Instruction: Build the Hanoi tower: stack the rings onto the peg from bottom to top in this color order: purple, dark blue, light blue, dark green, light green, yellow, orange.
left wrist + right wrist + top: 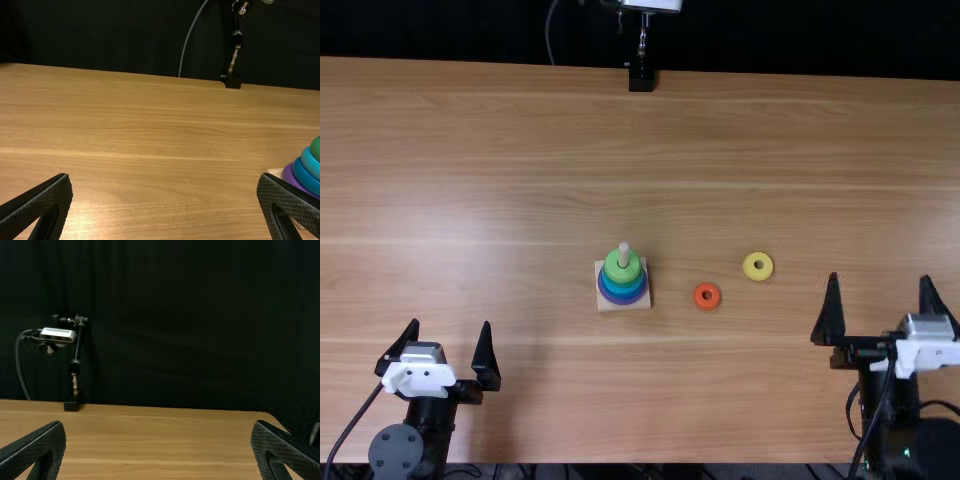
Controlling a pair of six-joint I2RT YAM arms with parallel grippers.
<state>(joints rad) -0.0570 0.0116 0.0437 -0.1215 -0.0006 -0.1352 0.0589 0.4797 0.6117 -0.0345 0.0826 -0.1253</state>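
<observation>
In the top view the left gripper (451,325) stands open near the left front, and the right gripper (880,280) is open at the right, both holding nothing. The wooden base (624,304) stands mid-table with a pale peg (623,254); on it are a purple ring (624,300), blue rings (623,291) and a green ring (622,268) on top. To their right lie the orange ring (707,296) and the yellow ring (758,266), flat and apart. The left wrist view has the left gripper (164,177) open, with the stack's purple ring (288,174) beyond. The right gripper (157,424) is open.
A small camera stand (641,76) is at the table's far edge, with a cable beside it. The wooden table (500,180) ends at a dark curtain (190,330) behind its far edge.
</observation>
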